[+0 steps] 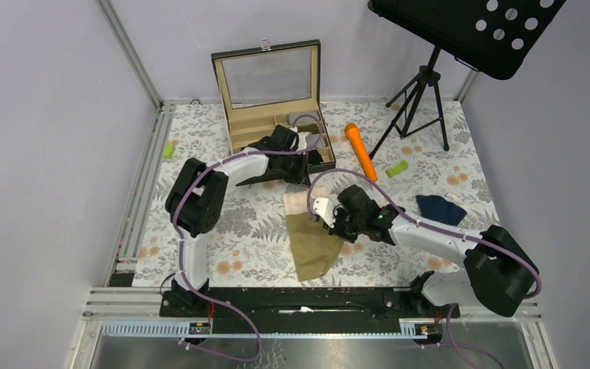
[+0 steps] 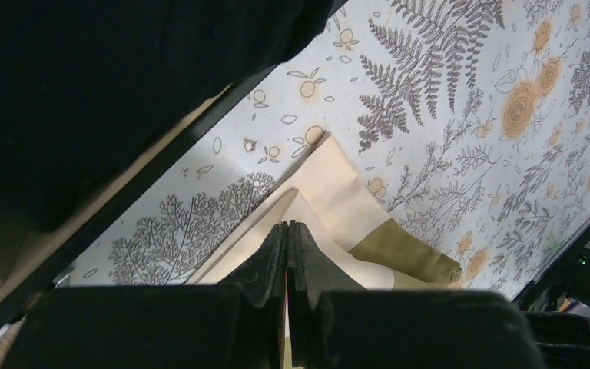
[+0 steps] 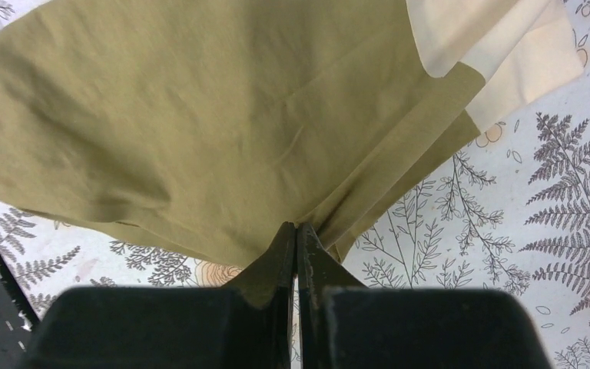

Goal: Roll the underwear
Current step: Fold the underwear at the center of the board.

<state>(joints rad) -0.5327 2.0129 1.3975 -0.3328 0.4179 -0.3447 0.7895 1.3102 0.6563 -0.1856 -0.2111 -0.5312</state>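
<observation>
The olive brief lies flat near the middle of the bench, a little toward 6 o'clock. Its cream band is at the 12 o'clock end.

The right claw is closed on the olive brief. In the right wrist view the cloth gathers in folds that run into the tips of the fingers. From above, this grip is at the 3 o'clock edge of the brief, just under the cream band.

The left claw is closed too, with its fingers pressed together. Its tips are at the cream band, on the 12 o'clock side of the brief. I cannot tell if a layer of cloth is caught between them.

The navy brief lies crumpled at 3 o'clock, well apart from the olive brief and near the right arm.

A box stands at 12 o'clock with its glass lid raised, and the left arm reaches across in front of it. An orange stick lies at 1 o'clock, just beside the box. A green cylinder lies near the lower end of the stick, toward 2 o'clock. Another small green piece lies at the 10 o'clock edge of the bench. A music stand has its tripod in the far corner, between 1 and 2 o'clock.
</observation>
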